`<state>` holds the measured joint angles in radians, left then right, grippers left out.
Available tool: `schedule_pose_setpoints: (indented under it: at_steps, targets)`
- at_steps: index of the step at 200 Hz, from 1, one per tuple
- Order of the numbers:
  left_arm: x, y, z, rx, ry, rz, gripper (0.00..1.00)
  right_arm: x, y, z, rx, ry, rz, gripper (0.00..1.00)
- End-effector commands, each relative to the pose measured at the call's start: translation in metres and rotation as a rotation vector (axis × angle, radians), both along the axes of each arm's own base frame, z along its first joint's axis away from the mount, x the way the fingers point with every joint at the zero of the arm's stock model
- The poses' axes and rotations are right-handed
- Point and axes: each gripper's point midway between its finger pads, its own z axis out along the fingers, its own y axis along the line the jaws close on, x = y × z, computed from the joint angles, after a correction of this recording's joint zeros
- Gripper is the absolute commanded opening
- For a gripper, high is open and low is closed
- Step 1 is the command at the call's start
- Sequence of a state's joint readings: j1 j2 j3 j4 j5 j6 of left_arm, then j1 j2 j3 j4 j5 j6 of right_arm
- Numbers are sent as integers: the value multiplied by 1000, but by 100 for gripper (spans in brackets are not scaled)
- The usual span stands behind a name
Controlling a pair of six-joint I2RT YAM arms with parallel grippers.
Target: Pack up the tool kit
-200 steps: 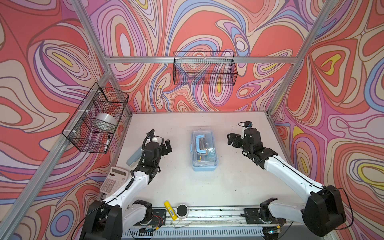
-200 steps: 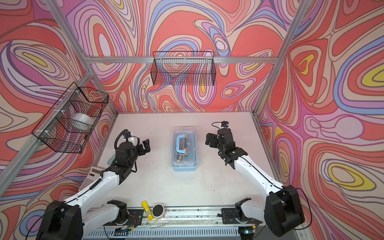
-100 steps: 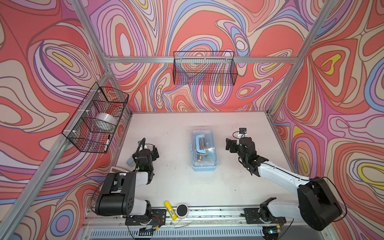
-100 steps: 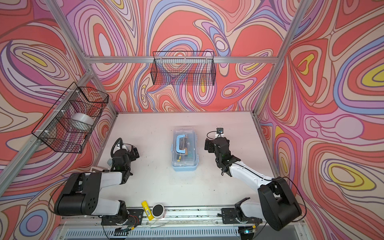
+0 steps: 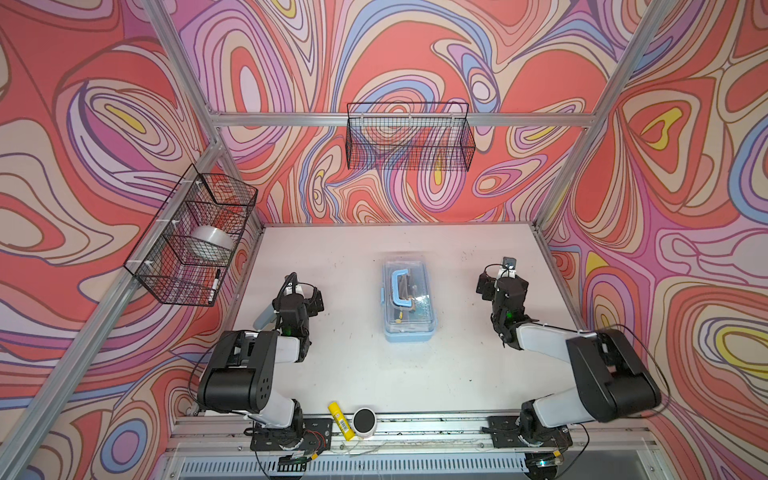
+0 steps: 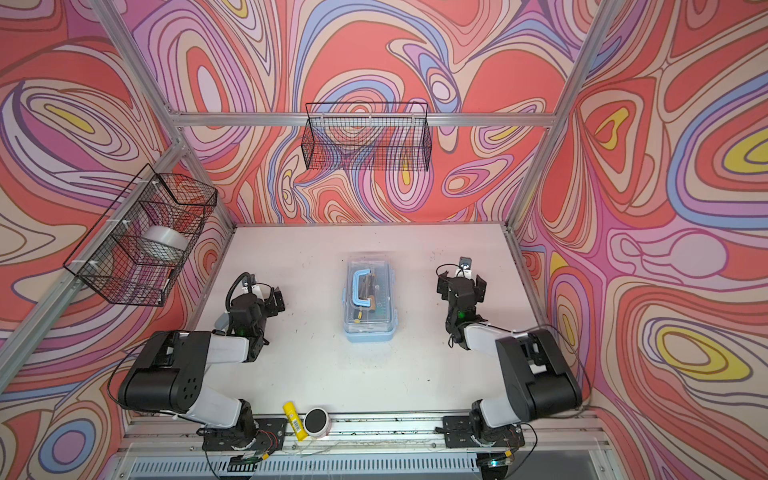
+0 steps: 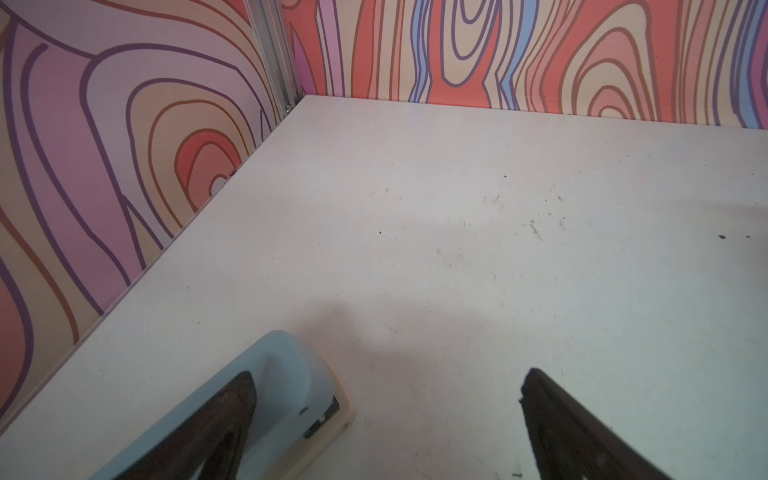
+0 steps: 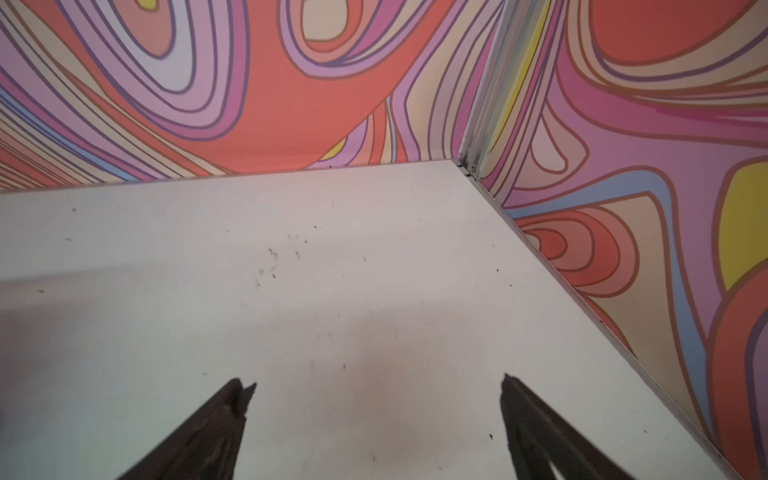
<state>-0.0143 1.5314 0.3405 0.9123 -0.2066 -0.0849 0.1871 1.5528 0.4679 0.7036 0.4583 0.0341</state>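
front edge: a yellow tube (image 5: pixel 341 420) and a round black-topped puck (image 5: pixel 364 422) lie side by side on the rail (image 5: pixel 436 428), between the arm bases.
left gripper (image 7: pixel 386 380): jaws spread wide, holding nothing, low over bare table; grey-blue stapler (image 7: pixel 286 374) just beside one finger, contact unclear.
right gripper (image 8: pixel 378 382): jaws spread wide, holding nothing; clear run to the far corner.
tool kit case (image 5: pixel 409 299): mid-table between both grippers, apart from each; lid down, handle on top; contents blurred through the lid.
table (image 5: pixel 374 374): white, scuffed, open around the case.
walls: swirl-patterned; wire basket (image 5: pixel 409 137) at the back, side basket (image 5: pixel 166 266) holding a tape roll (image 5: pixel 210 243).
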Motion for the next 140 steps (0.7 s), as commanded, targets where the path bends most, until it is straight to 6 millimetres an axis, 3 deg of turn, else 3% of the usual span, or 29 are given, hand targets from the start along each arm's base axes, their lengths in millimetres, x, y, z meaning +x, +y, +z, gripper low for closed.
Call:
schedule_pose_setpoints:
  at_steps: [1,21,41,60,140]
  targets:
    - [4,-2,7,13,-26,-9,100,5,-1,20,-16,-161,53,98]
    - [3,-1,6,11,-15,-9,100,-2,-10,9,9,-250,62,99]
    - [4,-1,6,13,-23,-9,100,21,-13,-8,59,-109,71,98]
    - [4,-1,6,14,-22,-9,100,21,-26,-6,75,-121,26,98]
    - [6,-7,5,16,-12,-47,100,22,-24,-9,83,-102,38,98]
